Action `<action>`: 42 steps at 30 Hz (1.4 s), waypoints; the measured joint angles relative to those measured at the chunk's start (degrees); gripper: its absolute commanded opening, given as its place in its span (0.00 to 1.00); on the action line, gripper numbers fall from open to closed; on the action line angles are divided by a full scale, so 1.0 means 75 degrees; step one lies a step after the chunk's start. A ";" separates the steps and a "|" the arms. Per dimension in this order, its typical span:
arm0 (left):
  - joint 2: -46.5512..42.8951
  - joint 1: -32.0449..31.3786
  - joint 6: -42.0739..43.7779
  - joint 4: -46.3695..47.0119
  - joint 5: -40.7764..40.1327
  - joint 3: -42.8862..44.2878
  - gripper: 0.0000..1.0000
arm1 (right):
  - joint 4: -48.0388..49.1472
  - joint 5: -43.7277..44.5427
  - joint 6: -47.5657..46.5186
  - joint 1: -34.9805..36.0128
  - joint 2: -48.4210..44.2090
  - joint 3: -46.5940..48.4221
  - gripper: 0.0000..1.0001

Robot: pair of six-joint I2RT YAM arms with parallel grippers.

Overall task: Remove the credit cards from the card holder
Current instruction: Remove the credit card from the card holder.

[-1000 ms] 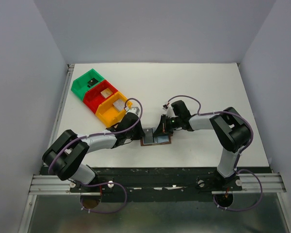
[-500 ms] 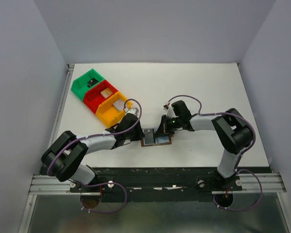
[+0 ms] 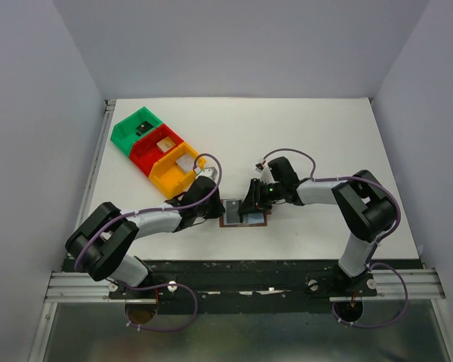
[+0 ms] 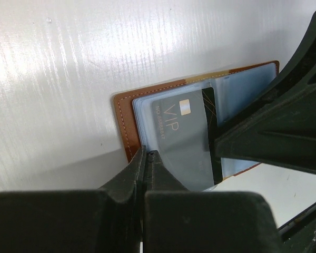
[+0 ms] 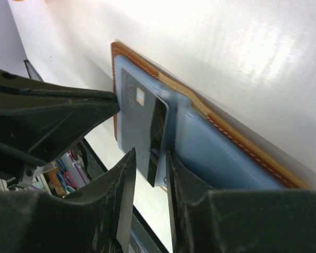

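Observation:
The card holder [image 3: 258,219] lies open near the table's front edge, brown leather [image 4: 124,113] with grey-blue pockets [image 5: 221,158]. A black credit card [image 4: 181,129] marked VIP sits almost wholly inside a pocket. My right gripper [image 5: 150,158] is open, its jaws on either side of the black card's [image 5: 142,121] free end without pinching it. My left gripper [image 4: 147,154] is shut, with its tips meeting at the holder's opposite edge, where leather meets pocket. Whether it pinches anything there is hidden. In the top view both grippers [image 3: 220,211] [image 3: 249,207] crowd the holder.
Green [image 3: 142,127], red [image 3: 161,147] and yellow [image 3: 177,172] bins stand in a row at the back left, with small pieces inside. The table's front edge and the dark rail [image 3: 241,268] run just below the holder.
My right gripper has opened around the black card's end. My left gripper has closed at the holder's edge. Both arms have barely shifted.

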 measured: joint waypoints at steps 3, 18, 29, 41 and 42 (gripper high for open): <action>0.0035 0.0000 -0.0009 0.0067 0.0003 0.0000 0.00 | 0.0122 -0.0015 0.0096 0.0012 -0.0041 0.0000 0.46; 0.0119 0.0003 -0.0012 0.0219 0.0017 0.0003 0.00 | 0.0224 -0.0023 0.0210 0.0015 -0.0044 -0.0012 0.50; 0.0192 0.0003 -0.0009 0.0248 0.0017 0.0061 0.00 | 0.0918 -0.0119 0.0533 -0.0009 -0.0044 -0.0294 0.41; 0.0251 0.0003 -0.0009 0.0309 0.0017 0.0073 0.00 | 0.2436 -0.0574 0.1250 -0.0160 -0.0044 -0.0828 0.41; 0.0254 0.0006 -0.0009 0.0312 0.0017 0.0073 0.00 | 0.2541 -0.0603 0.1285 -0.0163 -0.0041 -0.0828 0.41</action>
